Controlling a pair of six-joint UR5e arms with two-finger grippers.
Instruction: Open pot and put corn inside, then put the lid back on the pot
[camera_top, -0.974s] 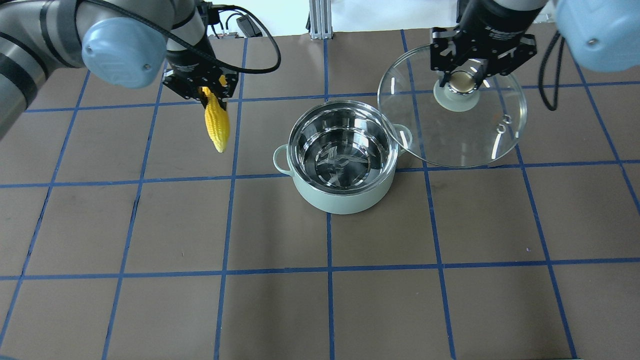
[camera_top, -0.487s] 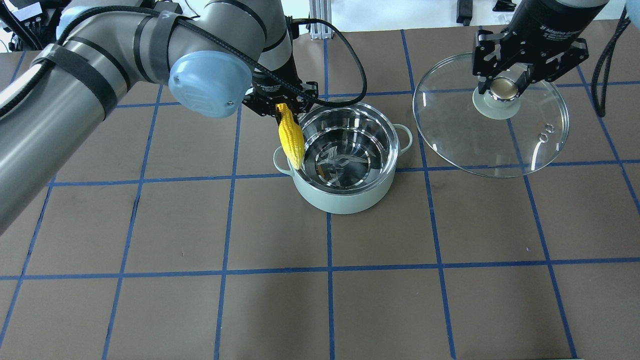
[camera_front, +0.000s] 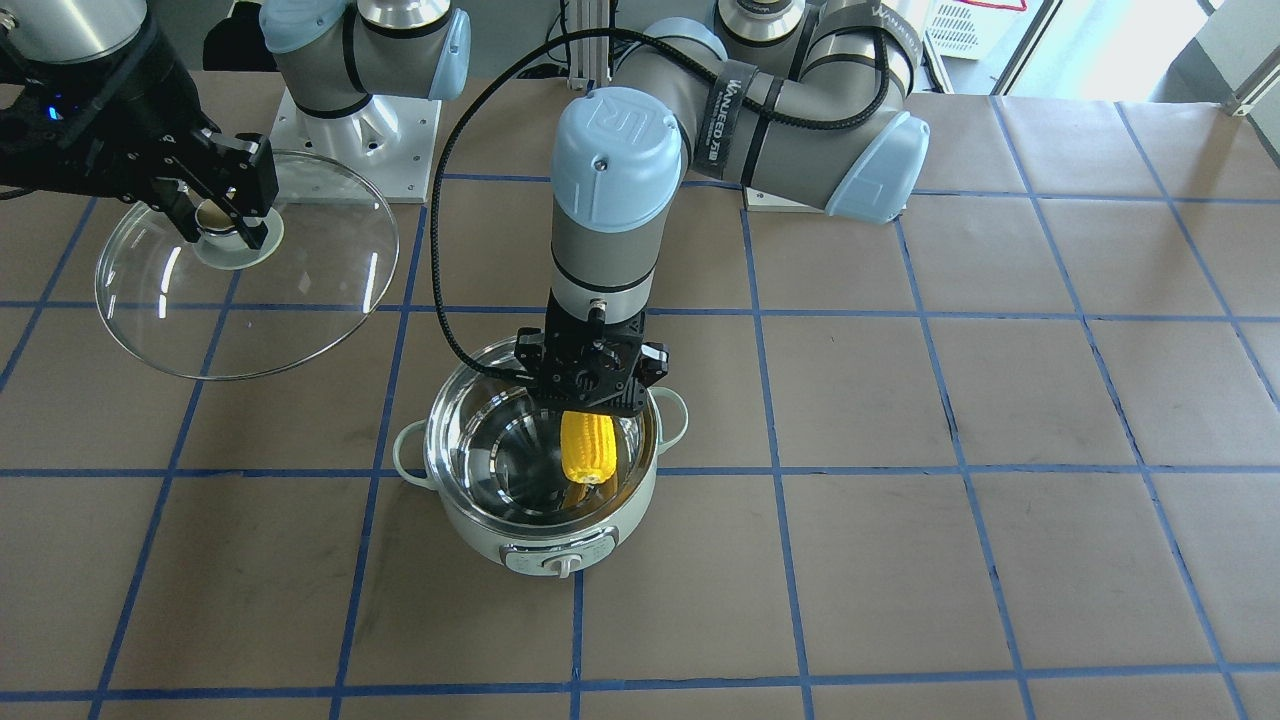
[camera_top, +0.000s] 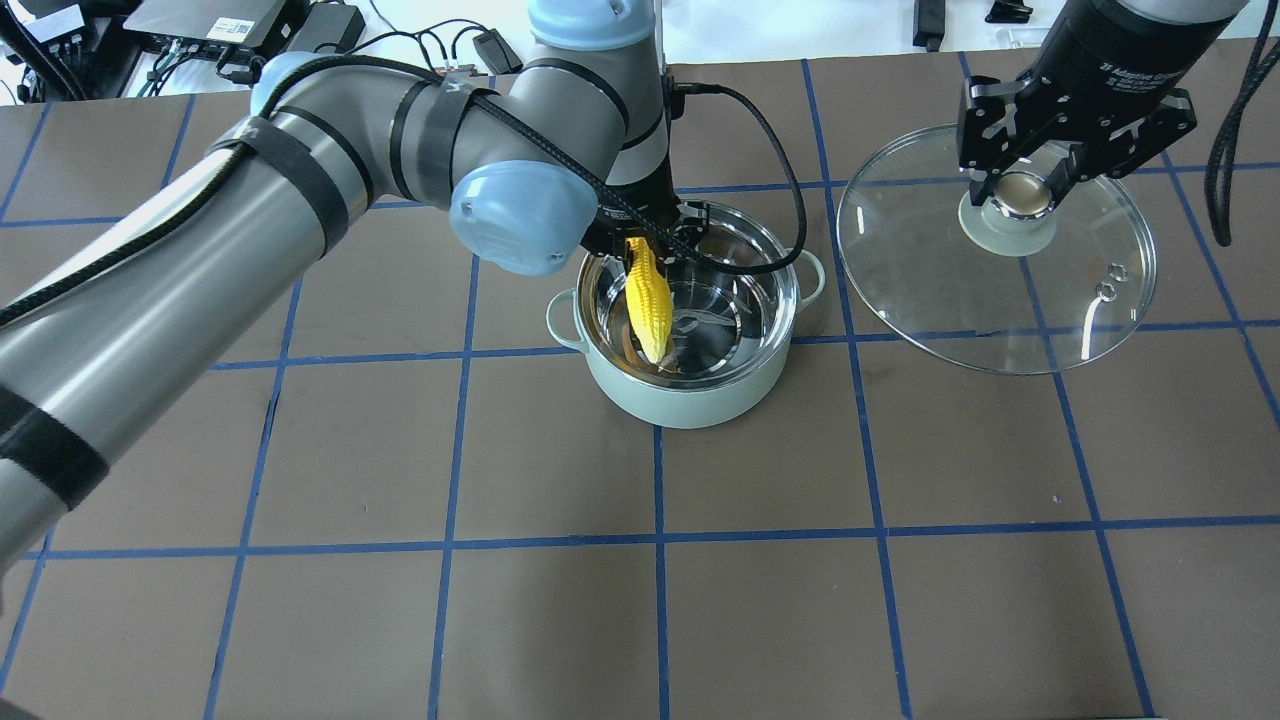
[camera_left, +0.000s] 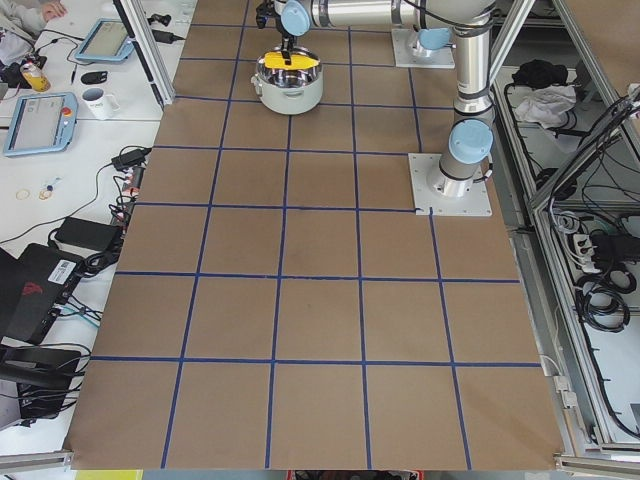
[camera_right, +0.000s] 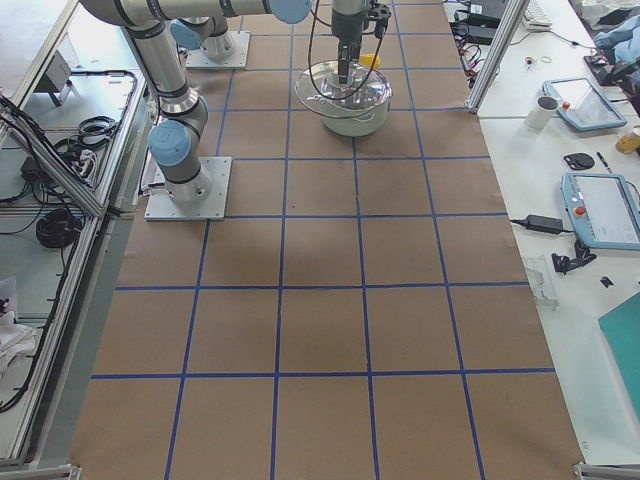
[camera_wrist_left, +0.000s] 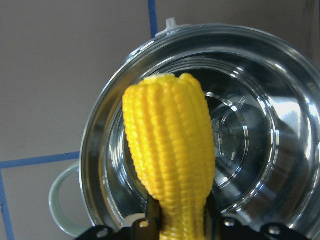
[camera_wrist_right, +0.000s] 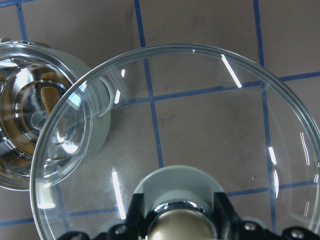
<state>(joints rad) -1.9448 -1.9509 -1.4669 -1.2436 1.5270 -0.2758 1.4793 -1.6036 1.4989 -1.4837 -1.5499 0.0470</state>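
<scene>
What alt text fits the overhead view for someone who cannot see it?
The left arm holds the yellow corn tip-down in its jaws over the open pot; the right arm holds the glass lid by its knob, to the pot's right.

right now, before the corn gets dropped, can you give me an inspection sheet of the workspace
surface: table, brown paper with a blue tape grid
job's things: pot open and upright; corn hanging tip-down in its mouth; lid off the pot, to its side
clutter: nothing seen
pincers: left pincer shut on corn above the pot; right pincer shut on lid
cables: black cable looping from the left arm down to its wrist
surroundings: tablets and mug on side desks
</scene>
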